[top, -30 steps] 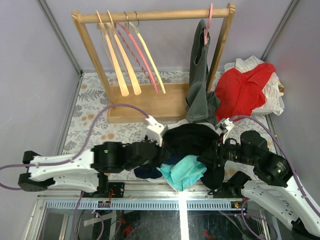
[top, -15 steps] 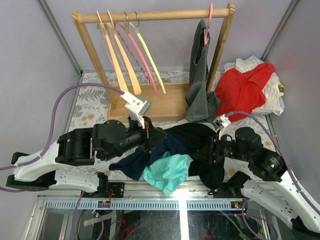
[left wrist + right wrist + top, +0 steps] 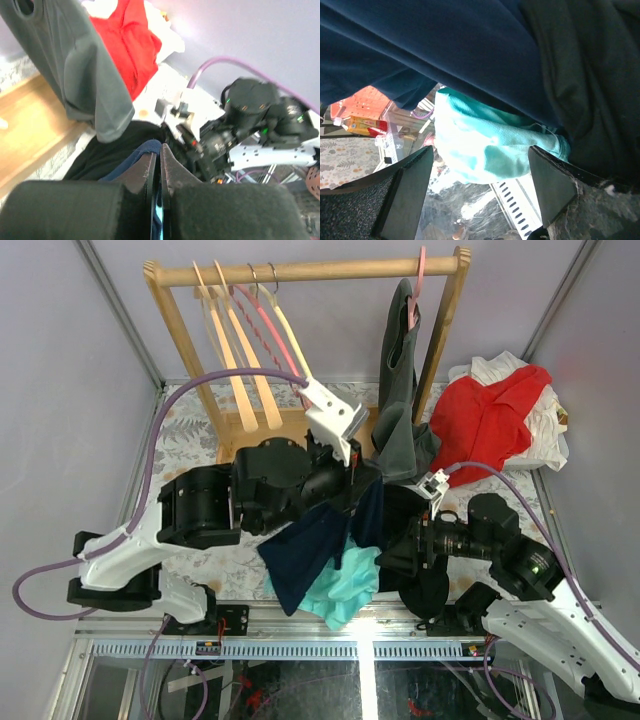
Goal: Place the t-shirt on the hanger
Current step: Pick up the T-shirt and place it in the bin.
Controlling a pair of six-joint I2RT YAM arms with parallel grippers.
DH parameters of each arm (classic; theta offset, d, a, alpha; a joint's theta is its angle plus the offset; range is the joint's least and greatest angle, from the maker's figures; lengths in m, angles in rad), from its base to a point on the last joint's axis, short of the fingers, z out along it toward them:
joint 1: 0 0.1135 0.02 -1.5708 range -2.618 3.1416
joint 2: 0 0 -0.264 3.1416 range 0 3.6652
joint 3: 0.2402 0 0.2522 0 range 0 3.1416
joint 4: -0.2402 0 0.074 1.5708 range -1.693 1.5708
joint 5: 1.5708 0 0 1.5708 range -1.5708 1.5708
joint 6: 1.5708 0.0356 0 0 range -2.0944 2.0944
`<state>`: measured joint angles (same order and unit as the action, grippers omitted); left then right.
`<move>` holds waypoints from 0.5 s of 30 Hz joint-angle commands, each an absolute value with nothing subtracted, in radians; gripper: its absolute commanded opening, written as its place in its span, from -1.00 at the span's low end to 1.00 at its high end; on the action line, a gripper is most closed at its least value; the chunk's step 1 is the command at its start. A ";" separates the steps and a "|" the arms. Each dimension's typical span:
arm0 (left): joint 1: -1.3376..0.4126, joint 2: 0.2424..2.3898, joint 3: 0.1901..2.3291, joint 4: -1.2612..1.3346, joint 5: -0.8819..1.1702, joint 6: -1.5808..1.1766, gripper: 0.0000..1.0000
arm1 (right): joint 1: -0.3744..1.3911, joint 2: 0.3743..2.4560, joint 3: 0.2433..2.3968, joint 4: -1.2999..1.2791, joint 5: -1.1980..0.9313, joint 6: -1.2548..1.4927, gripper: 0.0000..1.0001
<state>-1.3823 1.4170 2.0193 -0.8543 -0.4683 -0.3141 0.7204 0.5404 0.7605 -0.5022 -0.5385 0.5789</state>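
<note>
The navy t-shirt (image 3: 308, 552) hangs from my left gripper (image 3: 366, 486), which is shut on a fold of it and holds it above the pile. In the left wrist view the gripper (image 3: 161, 150) has its jaws closed on blue fabric (image 3: 131, 164). My right gripper (image 3: 396, 556) is open and empty, low beside the pile. In the right wrist view (image 3: 480, 152) the t-shirt (image 3: 445, 50) stretches above the open fingers. The cream hanger (image 3: 289, 332) hangs on the rack's rail, its lower end hidden behind my left wrist.
A teal garment (image 3: 352, 586) (image 3: 480, 145) and a black garment (image 3: 402, 512) (image 3: 580, 75) lie under the t-shirt. A grey-green top (image 3: 398, 390) hangs on a pink hanger. Light-wood hangers (image 3: 238, 350) hang on the wooden rack (image 3: 300, 272). Red and white clothes (image 3: 492, 420) lie at the back right.
My left arm has risen and swung back and right with the t-shirt, which now hangs free. The teal garment has shifted beneath it. My right gripper has edged left.
</note>
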 commanded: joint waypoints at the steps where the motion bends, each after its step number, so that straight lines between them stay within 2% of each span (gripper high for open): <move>1: -1.369 1.496 2.284 -0.733 -0.453 -0.207 -1.00 | 0.726 0.572 0.763 -0.443 -0.597 0.583 0.69; 5: -1.370 1.556 2.427 -0.680 -0.413 -0.160 -1.00 | 0.726 0.604 0.746 -0.435 -0.558 0.579 0.69; 10: -1.369 1.506 2.373 -0.526 -0.375 -0.130 -1.00 | 0.727 0.627 0.698 -0.369 -0.506 0.612 0.68; 13: -1.369 1.472 2.342 -0.459 -0.369 -0.116 -1.00 | 0.727 0.625 0.643 -0.328 -0.474 0.639 0.40; 15: -1.370 1.448 2.326 -0.427 -0.367 -0.102 -1.00 | 0.727 0.626 0.611 -0.314 -0.444 0.653 0.04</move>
